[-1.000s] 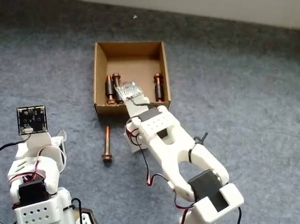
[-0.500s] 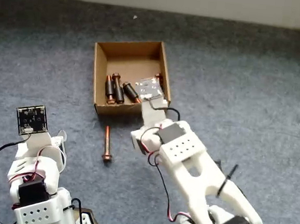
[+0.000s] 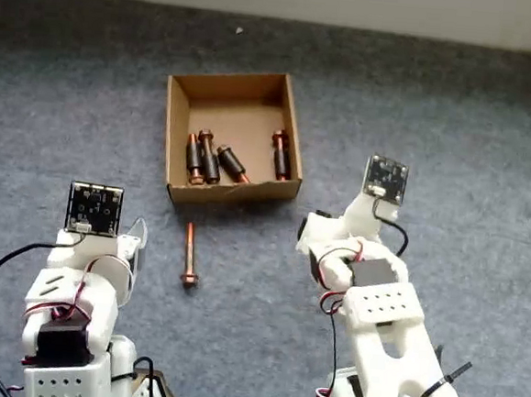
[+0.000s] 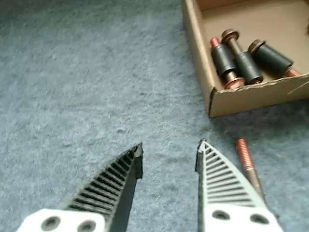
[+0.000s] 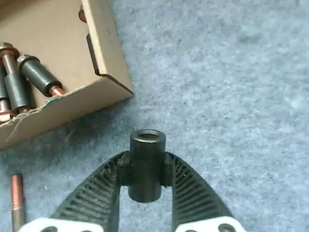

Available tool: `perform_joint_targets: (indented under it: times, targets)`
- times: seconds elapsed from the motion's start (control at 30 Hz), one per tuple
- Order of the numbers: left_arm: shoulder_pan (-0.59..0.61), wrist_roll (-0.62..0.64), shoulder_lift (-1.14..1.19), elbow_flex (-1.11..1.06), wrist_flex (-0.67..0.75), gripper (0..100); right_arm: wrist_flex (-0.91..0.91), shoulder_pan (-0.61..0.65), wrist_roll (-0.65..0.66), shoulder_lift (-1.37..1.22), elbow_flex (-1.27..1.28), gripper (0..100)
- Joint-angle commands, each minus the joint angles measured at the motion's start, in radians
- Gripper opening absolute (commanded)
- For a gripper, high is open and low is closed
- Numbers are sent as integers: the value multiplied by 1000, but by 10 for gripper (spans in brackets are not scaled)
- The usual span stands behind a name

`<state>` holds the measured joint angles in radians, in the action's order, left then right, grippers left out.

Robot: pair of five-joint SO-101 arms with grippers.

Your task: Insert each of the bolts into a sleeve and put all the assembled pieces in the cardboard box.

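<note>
The cardboard box [image 3: 179, 100] lies on the carpet with several assembled bolt-and-sleeve pieces [image 3: 211, 160] in it. A bare copper bolt [image 3: 189, 255] rests on the carpet just in front of the box. My right gripper [image 5: 145, 166] is shut on a black sleeve [image 5: 146, 166], held upright above the carpet to the right of the box's front right corner [image 5: 108, 63]. My left gripper [image 4: 170, 150] hovers open and empty over the carpet, just left of the loose bolt [image 4: 248, 166] and short of the box's front wall [image 4: 251, 99].
Grey carpet lies all round the box. The two arms' bases [image 3: 66, 330] [image 3: 392, 346] take up the near edge, left and right. A pale strip runs along the far edge [image 3: 354, 3].
My right arm has risen and moved to the right, now holding a black sleeve. The left arm has come slightly forward and to the right.
</note>
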<state>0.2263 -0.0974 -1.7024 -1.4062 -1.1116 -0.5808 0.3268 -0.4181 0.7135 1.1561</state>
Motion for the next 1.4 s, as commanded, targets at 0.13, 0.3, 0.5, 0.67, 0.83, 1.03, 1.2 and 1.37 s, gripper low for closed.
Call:
perform_joint_targets:
  times: [0.13,0.3,0.5,0.67,0.83,1.03,1.2,1.37]
  targets:
    - [-162,-46,499,346,-38,204,174,-88,-18,36,62,4]
    - [-182,-351,812,539,-43,204,188,-105,-18,36,67,4]
    - [-177,-769,1076,619,-40,204,189,-105,-18,36,67,4]
    - [-183,-1079,1218,578,-28,202,189,-107,-17,36,67,4]
    - [-214,-1204,1294,490,153,204,189,-107,-15,36,67,4]
    - [-375,-1138,1336,392,252,200,189,-127,-18,39,67,4]
    - [-490,-749,1333,410,394,200,189,-191,-20,45,62,4]
    - [-449,-221,1340,561,477,204,189,-259,-46,45,58,4]
